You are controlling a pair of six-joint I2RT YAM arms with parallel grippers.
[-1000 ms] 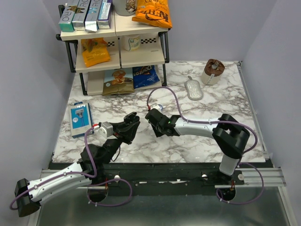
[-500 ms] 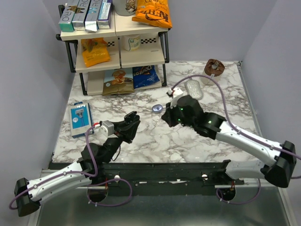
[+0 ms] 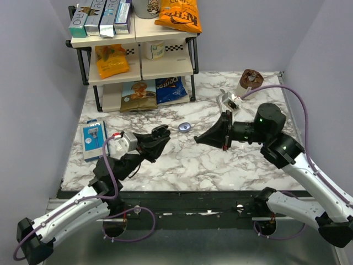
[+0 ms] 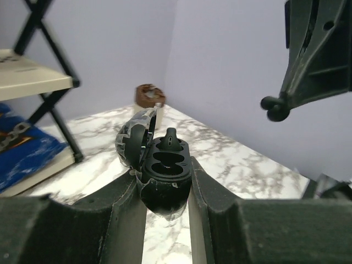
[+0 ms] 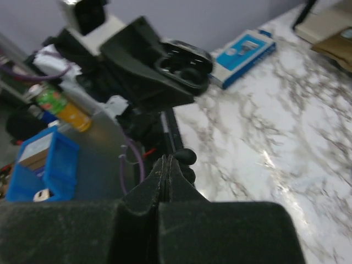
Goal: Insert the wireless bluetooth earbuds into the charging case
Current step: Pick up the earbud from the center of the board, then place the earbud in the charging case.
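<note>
The left gripper [image 4: 165, 181] has its two fingers [image 4: 124, 214] clamped on the lower body of the charging case [image 4: 165, 168], one on each flank. The case sits upright with its open face up. Its lid [image 4: 133, 137] is swung back toward 10 o'clock in the left wrist view. The two wells line up along the fingers, so the case's long axis runs straight away from the wrist toward 12 o'clock. A small black piece, apparently the other earbud [image 4: 171, 137], stands in the far well. The near well shows as a hollow.

The right gripper [image 5: 165, 162] has its fingers pressed tight together, with only a thin seam between them. A glossy black earbud [image 5: 186, 157] is pinched at their tips. From the left wrist this earbud [image 4: 275, 108] hangs at 2 o'clock of the case, raised above it and apart from it.

In the top view the right gripper [image 3: 198, 139] points toward 9 o'clock at the left gripper [image 3: 161, 139]. Bare marble table [image 3: 182, 165] shows in the gap between them. The table's near edge lies at 6 o'clock of that gap. A small pale disc [image 3: 183, 127] lies near the gap at 12 o'clock. A blue box [image 3: 92, 139] lies at 9 o'clock of the left gripper, near the table's left edge. The rack [image 3: 132, 55] stands at 11 o'clock, well apart.
</note>
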